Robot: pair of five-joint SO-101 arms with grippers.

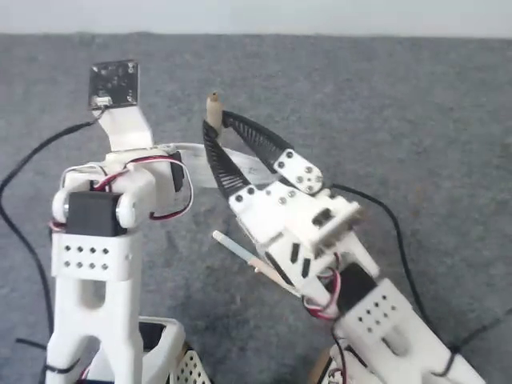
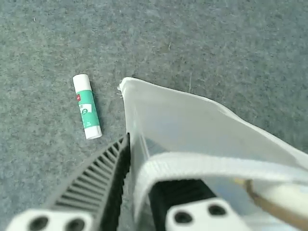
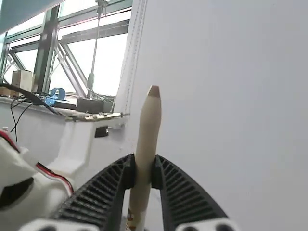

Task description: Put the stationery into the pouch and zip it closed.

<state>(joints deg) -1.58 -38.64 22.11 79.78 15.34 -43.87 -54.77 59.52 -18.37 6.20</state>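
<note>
The right gripper (image 3: 143,166) has its fingers pressed onto a pencil (image 3: 148,120), pinching it low on the shaft. The left gripper (image 2: 139,166) nips the white rim of the pouch (image 2: 192,125), which appears lifted off the carpet (image 2: 216,38).

The step in hand looks like feeding the pencil into the pouch. To do it well, the right arm would likely need to bring the tip over the rim and into the mouth before letting go. The shaft should line up with the pouch's length, so it slides in rather than catching on the zip edge. The left arm should hold the rim steady and the mouth gaping. Letting go too soon risks the pencil dropping outside.

The pencil's long axis stands roughly upright, crosswise to the right fingers, its tip sticking out past them. In the high view that tip points upward, just beside the pouch. A glue stick (image 2: 86,107) lies flat on the carpet near the pouch's corner, not yet packed.
</note>
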